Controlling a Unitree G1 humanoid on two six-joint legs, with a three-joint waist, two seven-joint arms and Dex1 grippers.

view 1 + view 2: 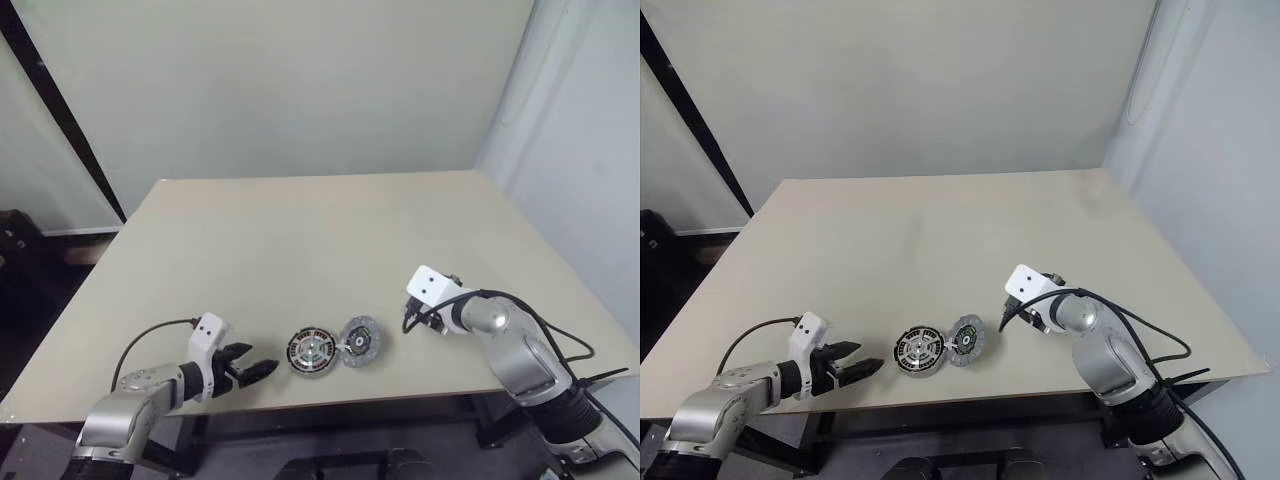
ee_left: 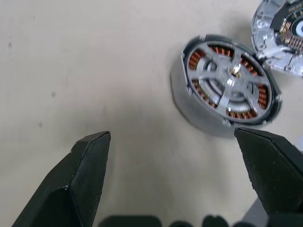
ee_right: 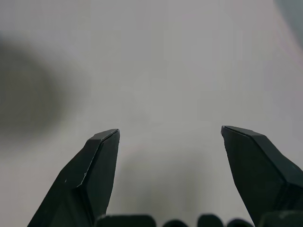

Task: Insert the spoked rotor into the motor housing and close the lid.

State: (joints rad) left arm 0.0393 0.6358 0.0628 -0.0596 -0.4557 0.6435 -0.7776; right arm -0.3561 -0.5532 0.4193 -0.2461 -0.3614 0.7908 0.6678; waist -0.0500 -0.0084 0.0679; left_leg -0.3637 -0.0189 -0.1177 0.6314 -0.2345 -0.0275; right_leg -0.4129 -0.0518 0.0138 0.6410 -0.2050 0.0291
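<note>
The motor housing [image 2: 189, 101] stands near the table's front edge, with copper windings showing around its inside. The spoked rotor [image 2: 230, 78], shiny silver, sits inside it with its hub up. The lid [image 1: 361, 340] lies just to the right of the housing, with its edge against the housing's rim. My left gripper [image 1: 256, 371] is open a little to the left of the housing, pointing at it and holding nothing. My right gripper [image 3: 170, 135] is open and empty over bare table, to the right of the lid and apart from it.
The beige table [image 1: 320, 230] stretches far back behind the parts. Its front edge [image 1: 300, 403] runs just below them. A pale wall stands at the back and a dark strip at the left.
</note>
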